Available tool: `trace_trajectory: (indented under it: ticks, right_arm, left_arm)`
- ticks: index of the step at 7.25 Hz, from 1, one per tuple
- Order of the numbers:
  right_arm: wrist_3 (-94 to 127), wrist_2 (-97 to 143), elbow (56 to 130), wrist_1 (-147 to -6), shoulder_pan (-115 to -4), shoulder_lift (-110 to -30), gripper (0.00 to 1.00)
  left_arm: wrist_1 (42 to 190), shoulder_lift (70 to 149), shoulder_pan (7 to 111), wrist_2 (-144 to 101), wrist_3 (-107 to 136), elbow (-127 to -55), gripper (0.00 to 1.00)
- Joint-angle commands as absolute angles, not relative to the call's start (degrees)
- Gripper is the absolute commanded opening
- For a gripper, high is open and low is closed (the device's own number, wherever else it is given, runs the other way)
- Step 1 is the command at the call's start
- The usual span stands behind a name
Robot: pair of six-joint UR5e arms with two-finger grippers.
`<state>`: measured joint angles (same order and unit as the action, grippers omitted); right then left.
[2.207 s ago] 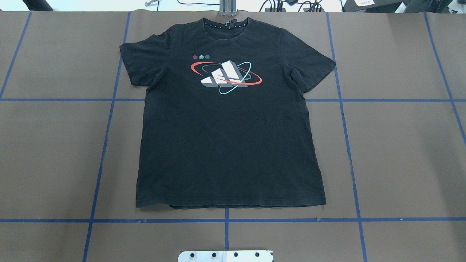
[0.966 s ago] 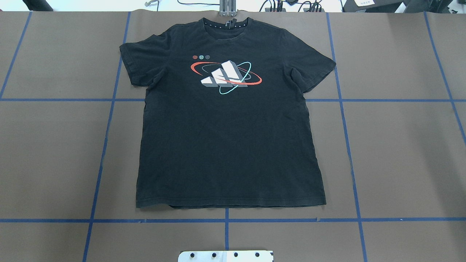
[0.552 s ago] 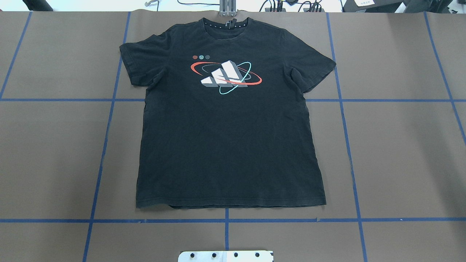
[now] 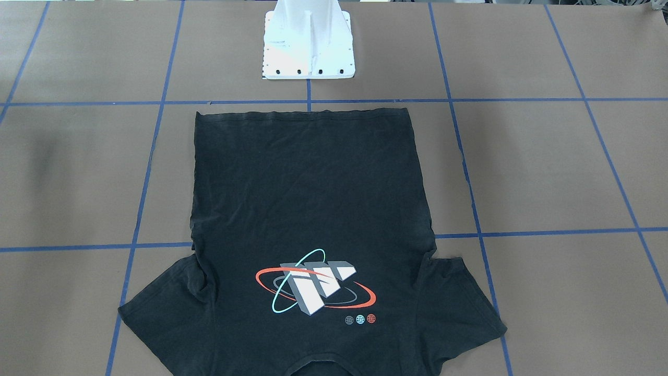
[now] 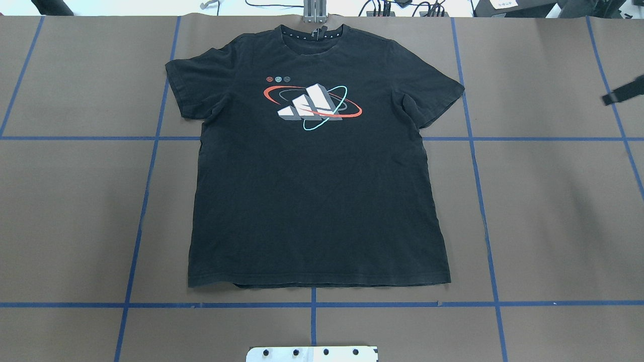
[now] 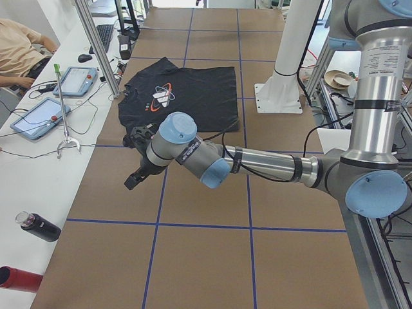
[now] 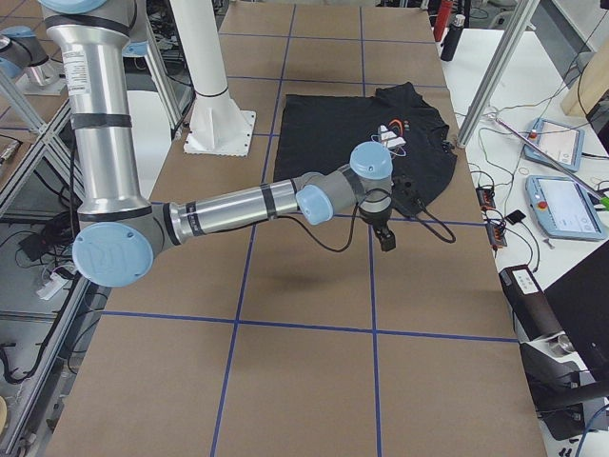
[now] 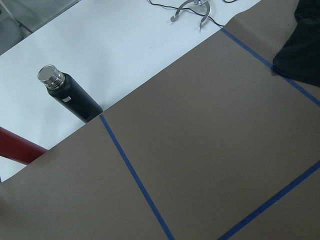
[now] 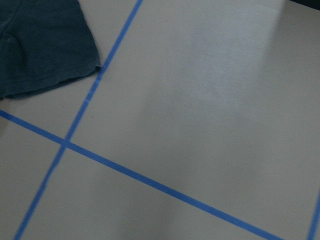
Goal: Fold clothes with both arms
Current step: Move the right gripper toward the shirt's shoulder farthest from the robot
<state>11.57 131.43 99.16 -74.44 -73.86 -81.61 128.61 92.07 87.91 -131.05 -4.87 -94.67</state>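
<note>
Black T-shirt (image 5: 317, 201) flat on brown desk (image 5: 553, 201), logo up, hem toward white pedestal (image 4: 309, 47), collar at far edge. Dark bottle (image 8: 70, 97) on white bench beside desk. My left hand (image 6: 143, 170) and right hand (image 7: 386, 242) hover over bare desk either side of shirt, holding nothing; how far open, cannot tell.

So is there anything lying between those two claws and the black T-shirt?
Nothing visible. Only brown table crossed by blue tape lines separates the T-shirt from the left gripper and the right gripper, each out beyond a sleeve.
</note>
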Motion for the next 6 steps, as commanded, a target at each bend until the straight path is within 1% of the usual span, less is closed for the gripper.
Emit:
trace_trajectory:
  ticks: [1,2,3,4,6]
  right_arm:
    - [26.91,123.79,93.82,-73.05,-63.41,-70.55,1.0]
    - [34.29,120.18,86.82,-66.51,-60.41,-65.7,1.0]
    - [38.98,119.28,78.22,-57.57,-59.34,-62.09,1.0]
    - [42.42,118.31,71.87,-51.48,-58.2,-59.88,1.0]
    - [43.5,113.92,66.38,-46.6,-55.65,-58.54,0.98]
  left_arm:
    - [130.08,91.93,85.79,-131.04,-3.87,-94.39,1.0]
    - [130.6,91.93,84.82,-131.13,-0.47,-94.39,1.0]
    - [133.91,91.93,83.34,-130.96,4.08,-94.13,1.0]
    - [139.51,91.85,82.89,-130.96,9.44,-92.65,1.0]
    - [142.12,91.67,81.3,-130.7,10.28,-91.41,1.0]
